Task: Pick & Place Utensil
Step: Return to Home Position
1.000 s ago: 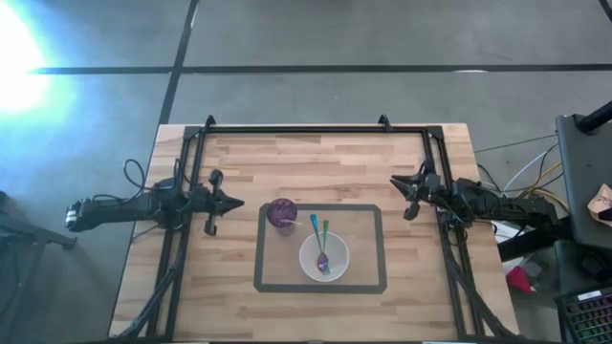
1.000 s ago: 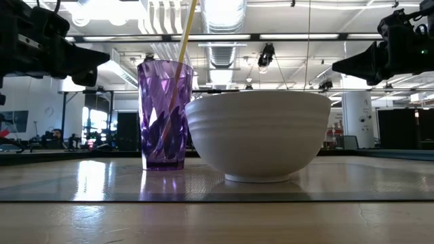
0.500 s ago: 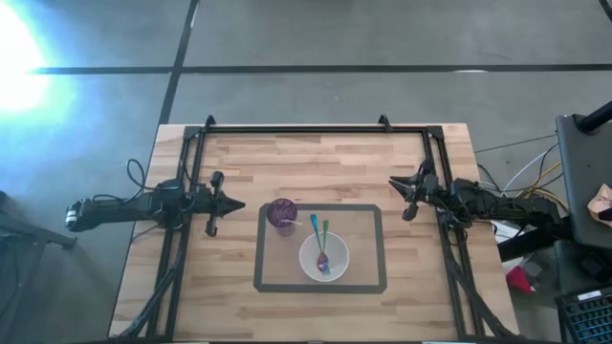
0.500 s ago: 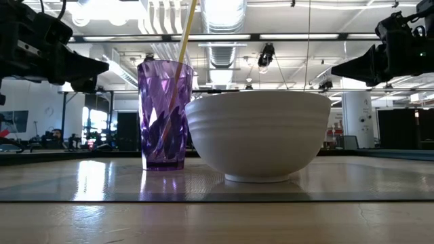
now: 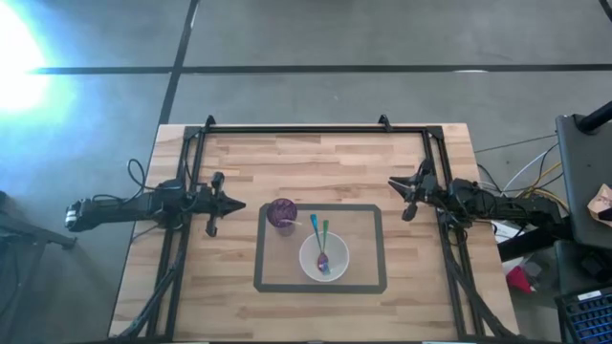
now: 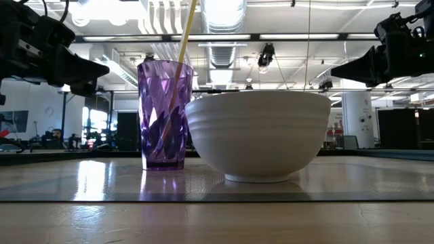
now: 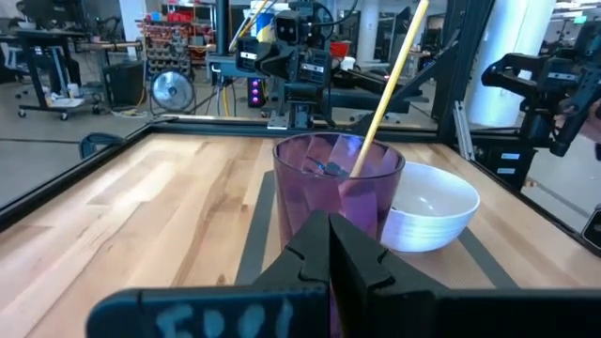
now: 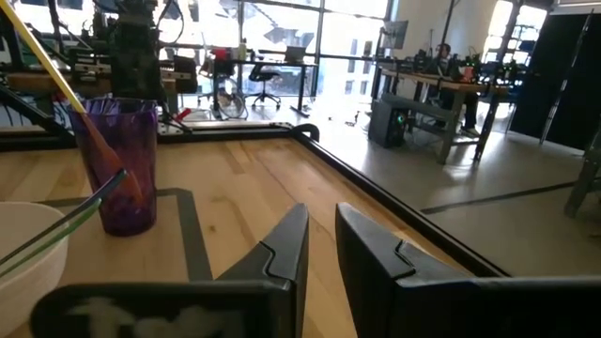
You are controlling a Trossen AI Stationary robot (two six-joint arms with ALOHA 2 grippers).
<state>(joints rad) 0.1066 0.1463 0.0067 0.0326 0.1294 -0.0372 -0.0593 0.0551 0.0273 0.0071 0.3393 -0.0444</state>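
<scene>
Blue fork (image 5: 314,227) and green spoon (image 5: 325,234) lie in the white bowl (image 5: 306,263), their handles jutting over its rim. The yellow straw (image 6: 184,41) leans tall out of the violet cup (image 5: 282,214) beside it on the desk (image 5: 316,158). The left hand (image 5: 239,204), fingers pressed together, hovers near the cup. A stray sweep inward could clip the straw and topple the cup. The right hand (image 5: 392,182), slightly spread, sits well apart and poses little threat.

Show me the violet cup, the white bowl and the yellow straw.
violet cup (image 6: 165,115), low view, on its faceted side wall.
white bowl (image 6: 258,135), low view, on its outer wall.
yellow straw (image 6: 188,27), low view, on the stem above the cup.
</scene>
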